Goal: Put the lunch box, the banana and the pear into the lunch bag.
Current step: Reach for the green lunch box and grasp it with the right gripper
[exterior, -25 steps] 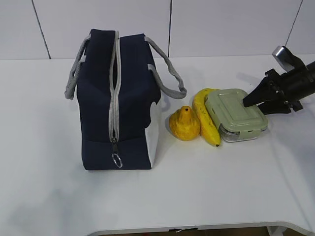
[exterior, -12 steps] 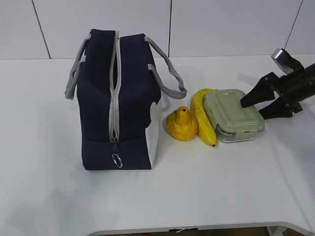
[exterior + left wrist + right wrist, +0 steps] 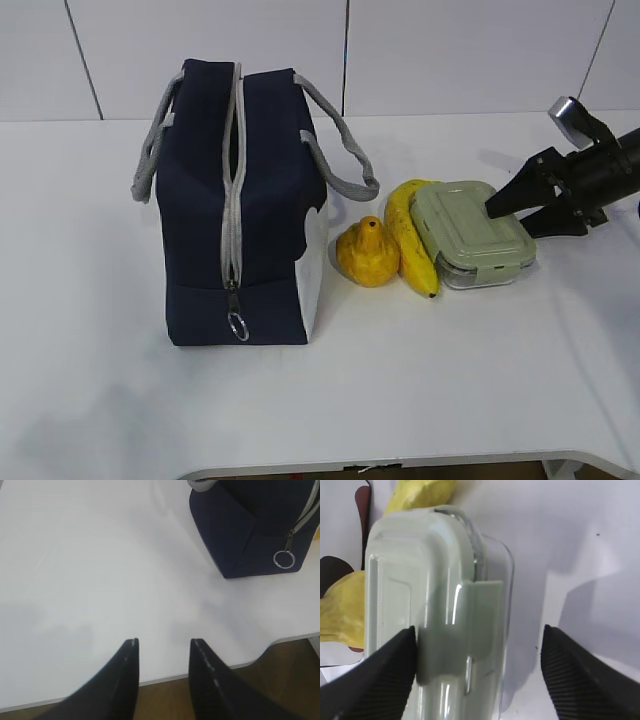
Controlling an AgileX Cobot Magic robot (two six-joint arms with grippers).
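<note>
The lunch box [image 3: 472,233] sits on the white table [image 3: 420,380] at the right end of a little row, its sage-green lid up, with the banana [image 3: 412,236] pressed along its left side and the pear [image 3: 369,252] just beyond that, next to the bag's white panel. The three seem lined up so that each can be taken in turn from the open side.

The right gripper [image 3: 497,214] has come in low from the right, its jaws spread wide to either side of the box's right long edge; in the right wrist view one finger [image 3: 370,675] lies against the lid by the snap-lock tab [image 3: 460,630] and the other stands clear over bare table (not clamped on anything yet, as far as I can see). Going in flat like this looks like a way to straddle the box's long edge before squeezing.

The lunch bag [image 3: 240,200] stands upright to the left, zipper running down the near face with the ring pull [image 3: 238,326] at the bottom, so the top should be open, though I cannot see inside.

The left gripper [image 3: 162,647] hangs over empty table near the bag's corner, jaws partly apart and holding nothing, apparently waiting its turn.
</note>
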